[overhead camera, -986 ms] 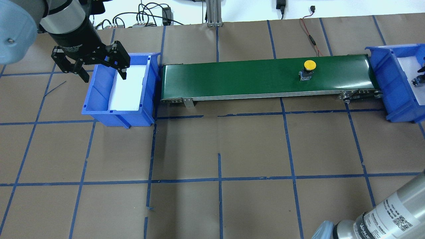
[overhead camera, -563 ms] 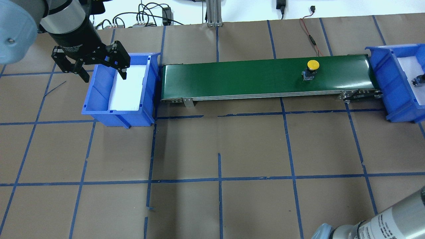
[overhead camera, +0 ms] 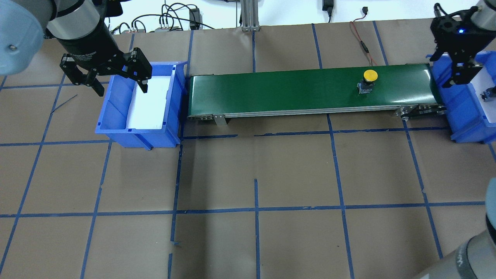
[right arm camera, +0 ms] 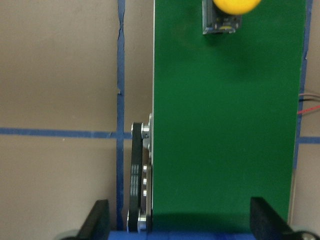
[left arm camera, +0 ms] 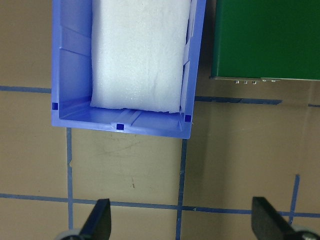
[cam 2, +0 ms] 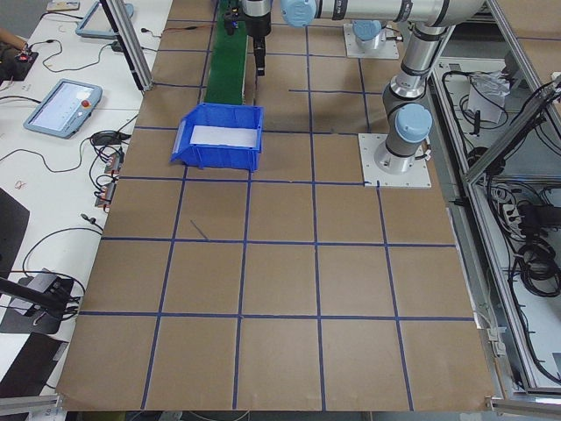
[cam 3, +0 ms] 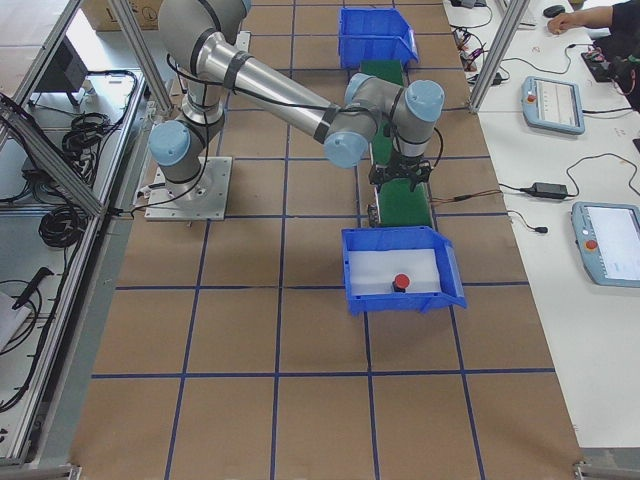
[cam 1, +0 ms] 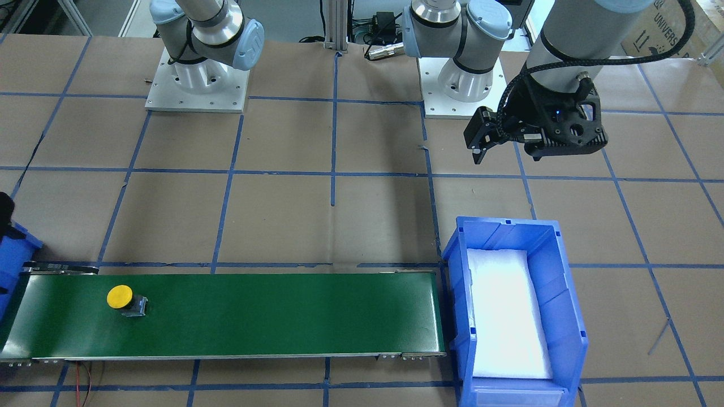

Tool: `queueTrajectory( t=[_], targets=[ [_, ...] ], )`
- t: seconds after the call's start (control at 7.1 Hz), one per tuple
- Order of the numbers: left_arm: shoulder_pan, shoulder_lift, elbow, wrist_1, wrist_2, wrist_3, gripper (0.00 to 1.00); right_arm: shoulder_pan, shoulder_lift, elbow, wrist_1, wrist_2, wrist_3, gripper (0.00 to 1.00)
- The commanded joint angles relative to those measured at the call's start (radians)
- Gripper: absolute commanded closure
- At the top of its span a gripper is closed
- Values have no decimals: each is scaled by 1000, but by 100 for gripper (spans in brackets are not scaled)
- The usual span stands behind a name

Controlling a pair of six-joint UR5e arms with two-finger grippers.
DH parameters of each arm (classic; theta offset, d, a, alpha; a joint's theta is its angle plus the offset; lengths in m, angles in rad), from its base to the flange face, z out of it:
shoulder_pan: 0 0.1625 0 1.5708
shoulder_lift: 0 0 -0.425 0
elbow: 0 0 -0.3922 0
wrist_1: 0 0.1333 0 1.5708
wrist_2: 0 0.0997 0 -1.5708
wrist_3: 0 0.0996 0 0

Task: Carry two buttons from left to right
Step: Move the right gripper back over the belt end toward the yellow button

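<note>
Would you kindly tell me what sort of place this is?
Probably a robotics test lab: two robot arms bolted to a table taped into a grid, a small green conveyor between blue bins, and control tablets on a side bench.

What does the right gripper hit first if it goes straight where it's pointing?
Probably bare green belt, near its end by the blue bin, though height is unclear. The yellow button sits further up the belt, off the line of the right gripper.
</note>
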Motion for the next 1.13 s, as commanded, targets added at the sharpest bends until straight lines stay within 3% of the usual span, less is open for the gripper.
queueTrajectory(
  t=[0.0,0.42,0.99],
  targets=[
    [0,0,0,0,1,0,0,58,21,61,-89,53,111,0],
    [0,2,0,0,1,0,0,58,82,69,-167,107,104,0],
    [0,0,0,0,1,0,0,58,112,72,-235,112,105,0]
  ],
)
